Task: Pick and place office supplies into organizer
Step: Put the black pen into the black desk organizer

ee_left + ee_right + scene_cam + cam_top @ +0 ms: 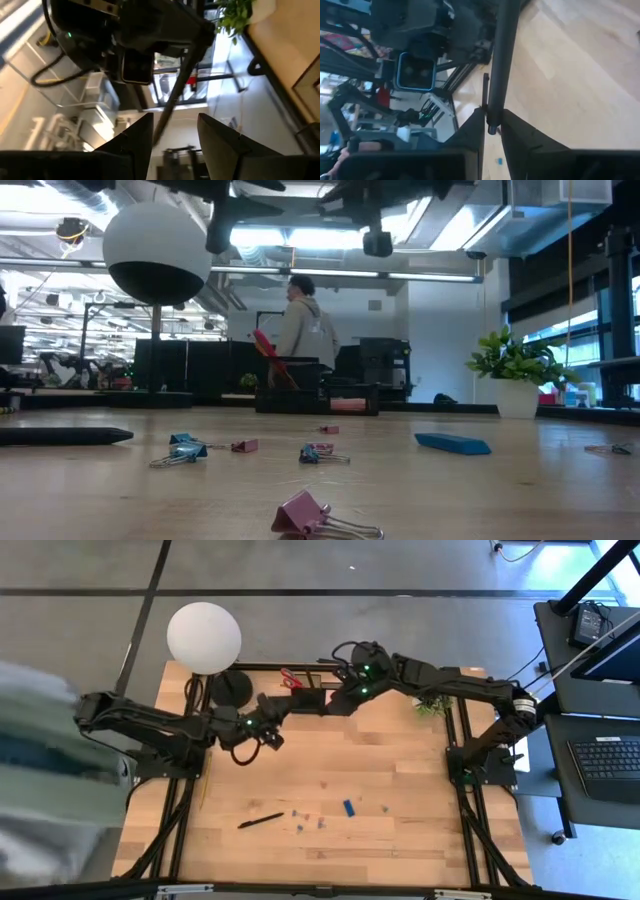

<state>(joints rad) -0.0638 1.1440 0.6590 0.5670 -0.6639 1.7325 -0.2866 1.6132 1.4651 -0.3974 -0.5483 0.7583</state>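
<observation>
My right gripper (322, 700) is shut on a black pen (499, 60) and holds it in the air above the table's far middle. My left gripper (288, 710) faces it, open. In the left wrist view the pen's free end (159, 131) reaches in between the left fingers; whether it touches them I cannot tell. The black organizer (318, 398) stands at the far edge with red-handled scissors (266, 352) sticking up out of it. On the near half of the table lie another black pen (260, 821), a blue block (348, 807) and several small clips (302, 821). My right gripper pinches the pen between its two fingers close to one end (492, 122). The rest of the pen runs straight out beyond the fingertips toward the left arm. The pen is lifted clear of the table.
A lamp with a white globe (204, 637) and a round black base (232, 688) stands at the far left. A potted plant (432, 705) sits at the far right, and a pencil (203, 790) lies near the left edge. A person (305, 325) stands in the room beyond the table.
</observation>
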